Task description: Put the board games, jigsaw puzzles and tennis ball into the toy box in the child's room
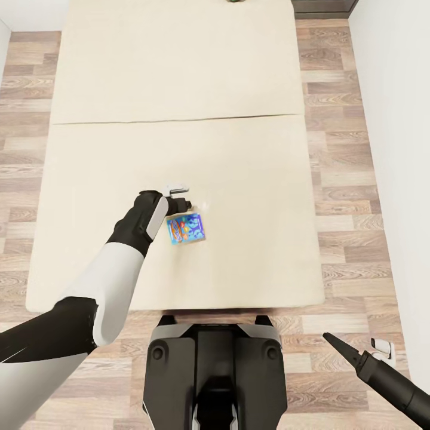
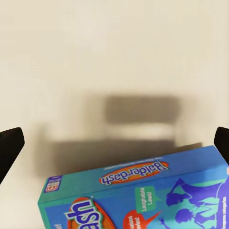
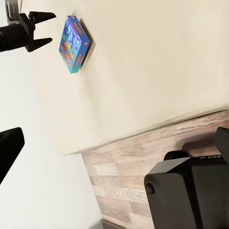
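One blue board game, a box lettered Balderdash, lies on the cream bed, near its front half. My left gripper hovers just past the box's far edge, open, with nothing between its dark fingertips. The right wrist view shows the same box with the left gripper beside it, fingers apart. My right gripper hangs low over the wood floor at the right of my base, open and empty. The table, toy box, puzzles and tennis ball are out of view.
The bed's seam runs across its middle. Wood plank floor lies to both sides, and a white wall stands on the right. My dark base stands against the bed's front edge. A small dark object sits at the bed's far edge.
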### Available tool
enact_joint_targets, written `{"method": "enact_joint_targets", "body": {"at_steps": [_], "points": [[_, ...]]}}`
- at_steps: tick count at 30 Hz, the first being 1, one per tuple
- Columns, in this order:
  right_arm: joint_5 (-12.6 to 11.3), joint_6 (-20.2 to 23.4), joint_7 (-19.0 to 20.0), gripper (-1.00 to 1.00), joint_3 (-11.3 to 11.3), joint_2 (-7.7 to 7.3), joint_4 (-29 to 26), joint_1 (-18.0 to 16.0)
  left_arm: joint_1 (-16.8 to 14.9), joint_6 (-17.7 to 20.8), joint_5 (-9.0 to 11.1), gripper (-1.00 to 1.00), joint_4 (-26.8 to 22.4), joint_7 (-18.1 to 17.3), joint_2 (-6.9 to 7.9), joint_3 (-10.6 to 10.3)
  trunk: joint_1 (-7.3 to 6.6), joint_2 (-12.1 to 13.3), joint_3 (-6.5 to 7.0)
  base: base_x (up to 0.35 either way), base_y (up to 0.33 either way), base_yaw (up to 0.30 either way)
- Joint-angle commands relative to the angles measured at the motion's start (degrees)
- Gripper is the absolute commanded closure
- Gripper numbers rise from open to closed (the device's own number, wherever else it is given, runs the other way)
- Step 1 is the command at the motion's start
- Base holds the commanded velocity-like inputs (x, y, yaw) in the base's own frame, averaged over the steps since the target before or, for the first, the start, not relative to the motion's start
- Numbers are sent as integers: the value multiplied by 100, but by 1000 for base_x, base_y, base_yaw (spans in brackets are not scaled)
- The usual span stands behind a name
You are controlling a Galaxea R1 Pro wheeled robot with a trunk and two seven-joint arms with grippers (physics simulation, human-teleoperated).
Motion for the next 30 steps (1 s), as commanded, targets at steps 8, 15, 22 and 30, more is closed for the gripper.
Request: {"method": "enact_joint_targets", "body": {"at_steps": [8, 15, 22, 30], "points": [[-12, 52, 14, -100, -4, 1, -1, -2, 1, 18, 59, -100, -6, 43, -3, 5, 3, -9, -8, -13, 0, 0], [-12, 52, 13, -100, -4, 2, -1, -2, 1, 21, 61, -100, -6, 43, -3, 4, 3, -9, -8, -171, 0, 0], [-12, 52, 15, -100, -4, 2, -1, -2, 1, 25, 61, -100, -6, 43, -3, 4, 3, -9, -8, -56, 0, 0], [-12, 51, 15, -100, -11, -2, -1, -2, 1, 26, 61, -100, -6, 43, -3, 4, 3, -9, -8, -8, 0, 0]]}}
